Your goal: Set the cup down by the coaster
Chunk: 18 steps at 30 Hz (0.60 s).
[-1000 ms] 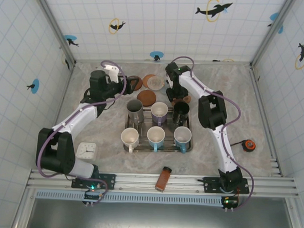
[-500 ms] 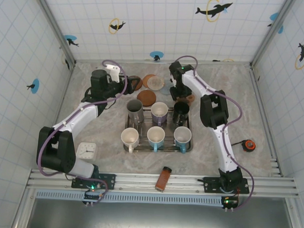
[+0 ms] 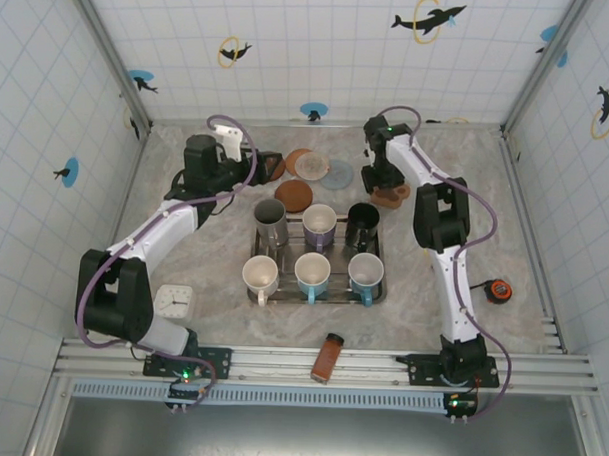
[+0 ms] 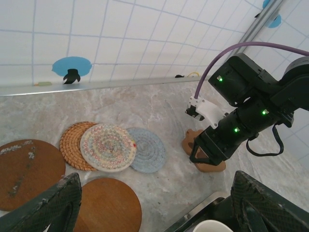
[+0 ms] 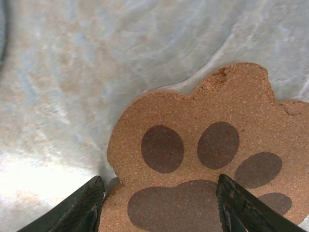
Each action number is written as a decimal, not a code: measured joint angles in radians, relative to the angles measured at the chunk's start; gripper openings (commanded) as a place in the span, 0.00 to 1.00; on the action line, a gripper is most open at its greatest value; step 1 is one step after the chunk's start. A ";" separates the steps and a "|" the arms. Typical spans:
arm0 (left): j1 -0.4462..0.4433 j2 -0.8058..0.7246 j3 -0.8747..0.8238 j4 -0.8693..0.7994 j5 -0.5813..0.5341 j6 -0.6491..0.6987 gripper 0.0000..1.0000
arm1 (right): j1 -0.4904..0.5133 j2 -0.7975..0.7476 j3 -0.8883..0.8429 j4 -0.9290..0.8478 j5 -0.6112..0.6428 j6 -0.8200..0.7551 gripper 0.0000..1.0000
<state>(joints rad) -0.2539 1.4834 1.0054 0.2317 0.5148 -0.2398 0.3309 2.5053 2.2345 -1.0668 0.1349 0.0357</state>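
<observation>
1. Unfinished, by my reading: six cups (image 3: 312, 271), mostly glazed ceramic and one brushed steel, sit in the wire metal tray (image 3: 317, 301) at the middle of the marbled grey counter (image 3: 454, 253).
2. None stands beside the paw-shaped cork coaster (image 3: 391, 197), which is grainy with dark pads and lies toward the counter's far-right corner.
3. The right tool (image 5: 159, 186) straddles the coaster's edge; I cannot tell if it grips.
4. The left tool (image 4: 155, 193) gapes wide, empty.

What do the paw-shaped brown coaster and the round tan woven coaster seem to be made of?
The paw-shaped brown coaster looks like cork, matte: a speckled, grainy surface, crumbled edge, darker printed pads. The round tan woven coaster is probably rattan or straw, matte: concentric braided rings show.
</observation>
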 measured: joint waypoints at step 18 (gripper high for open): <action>-0.023 0.025 0.045 -0.027 -0.015 0.000 0.80 | -0.087 0.055 0.097 0.006 -0.004 -0.021 0.65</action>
<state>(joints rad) -0.2764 1.5082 1.0500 0.2047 0.4995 -0.2394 0.2440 2.5607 2.3318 -1.0607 0.1307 0.0151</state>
